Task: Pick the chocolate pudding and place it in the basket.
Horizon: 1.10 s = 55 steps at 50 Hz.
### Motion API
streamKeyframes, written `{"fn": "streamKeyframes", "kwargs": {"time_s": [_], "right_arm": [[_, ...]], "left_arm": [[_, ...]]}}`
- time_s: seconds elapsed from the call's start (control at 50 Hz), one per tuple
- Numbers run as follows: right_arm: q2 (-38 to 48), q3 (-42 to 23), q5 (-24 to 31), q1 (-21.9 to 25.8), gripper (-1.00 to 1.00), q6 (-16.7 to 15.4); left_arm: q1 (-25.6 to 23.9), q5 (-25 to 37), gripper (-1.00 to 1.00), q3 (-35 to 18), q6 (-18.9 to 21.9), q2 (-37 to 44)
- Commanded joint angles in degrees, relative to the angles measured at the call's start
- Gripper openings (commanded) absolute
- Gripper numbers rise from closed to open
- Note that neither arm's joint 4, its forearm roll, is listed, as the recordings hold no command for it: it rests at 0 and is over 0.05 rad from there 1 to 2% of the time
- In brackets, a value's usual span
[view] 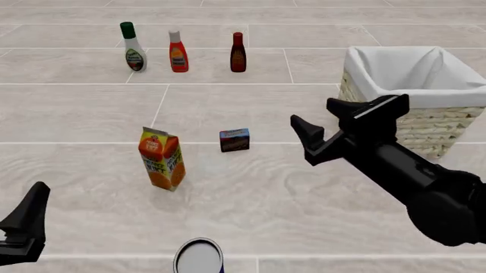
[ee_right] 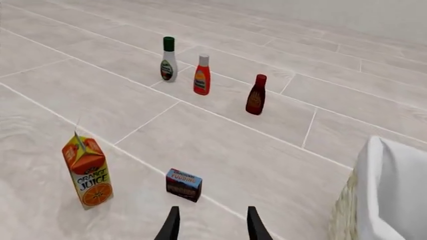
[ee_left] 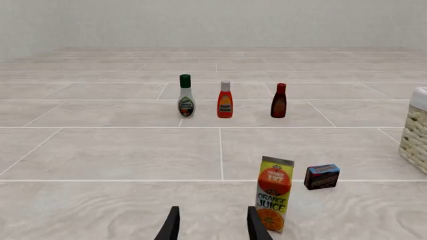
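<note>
**A:** Where does the small dark brown chocolate pudding carton [view: 234, 140] with its blue top edge sit?

**B:** On the pale tiled table [view: 251, 193], lying free near the middle of the front view. Nothing touches it. The tall orange juice carton [view: 161, 158] stands upright to its left, a little nearer the arms, with a clear gap between them.

**A:** And the large square wicker basket [view: 425, 128] with the white cloth lining?

**B:** At the right of the table, well apart from the pudding and a bit farther back. As far as its inside can be seen, only the cloth shows.

**A:** The right gripper [view: 345, 124]?

**B:** It hangs above the table between the pudding and the basket, its black fingers spread apart with nothing between them. In the right wrist view the pudding lies just ahead of the fingertips.

**A:** The left gripper [ee_left: 212, 223]?

**B:** In the left wrist view its two fingers stand apart, empty, with the juice carton close beside one of them. In the front view only a dark piece of that arm shows at the lower left corner, so little can be read there.

**A:** Anything else on the table?

**B:** Three bottles stand in a row at the back: a white bottle with a green cap [view: 132, 47], a red bottle with a white cap [view: 177, 52], and a dark red-brown sauce bottle [view: 238, 53]. A round white-topped object [view: 199, 257] shows at the bottom edge; I cannot tell what it is.
</note>
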Motion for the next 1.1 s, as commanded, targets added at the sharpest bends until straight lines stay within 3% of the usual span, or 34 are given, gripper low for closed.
{"fn": "streamKeyframes", "kwargs": {"time_s": [0.02, 0.46, 0.7, 0.88, 1.1], "right_arm": [[5.59, -3.95, -1.09, 0.85, 1.00, -0.53], [13.27, -14.95, 6.59, 1.56, 1.00, 0.15], [17.40, -23.45, 15.27, 2.67, 1.00, 0.75], [20.88, -32.20, 25.23, 2.74, 1.00, 2.29], [23.86, -39.82, 33.77, 1.71, 1.00, -0.47]], "left_arm": [[0.00, 0.00, 1.00, 0.00, 0.00, 0.00], [0.00, 0.00, 1.00, 0.00, 0.00, 0.00], [0.00, 0.00, 1.00, 0.00, 0.00, 0.00], [0.00, 0.00, 1.00, 0.00, 0.00, 0.00], [0.00, 0.00, 1.00, 0.00, 0.00, 0.00]]}}
